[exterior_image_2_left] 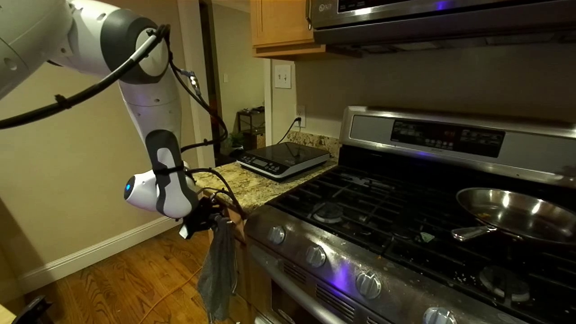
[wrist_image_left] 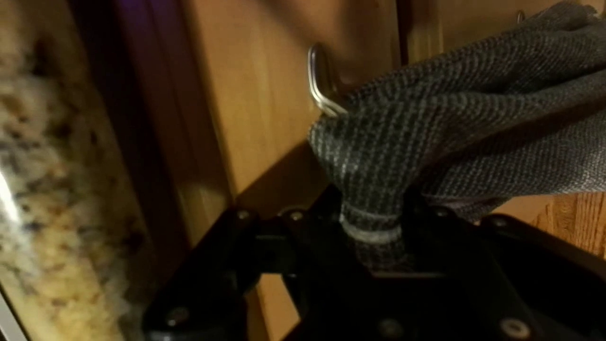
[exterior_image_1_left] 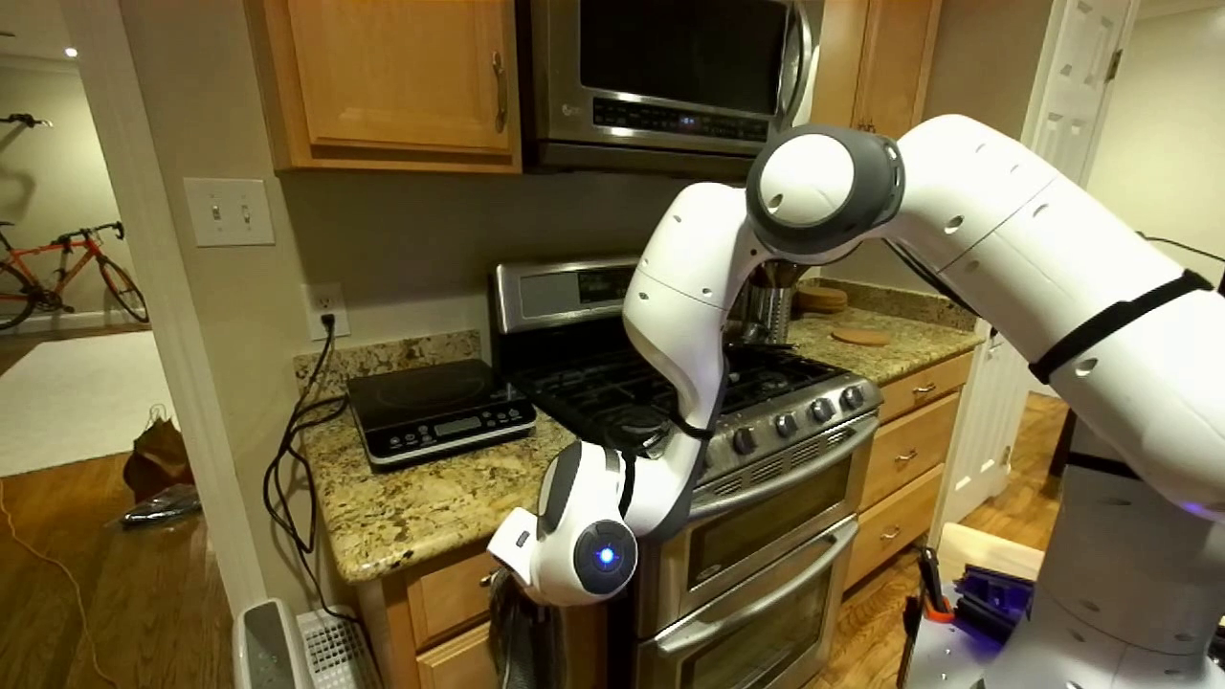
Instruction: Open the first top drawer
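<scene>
Your claw (wrist_image_left: 371, 208), in wrist view, clenches the grey towel (wrist_image_left: 464, 123), which partly hides the handle (wrist_image_left: 314, 80); the top drawer (wrist_image_left: 260, 94) lies at eleven o'clock. In an exterior view, it's beneath the bench (exterior_image_1_left: 421, 512) at seven o'clock; in an exterior view, a pan (exterior_image_2_left: 517, 216) sits at three.

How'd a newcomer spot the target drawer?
Beside the stove, find the granite counter holding a portable cooktop. The wooden top drawer sits right beneath it. Unlike the bare-handled drawers across the stove, its handle is partly covered by a grey towel.
</scene>
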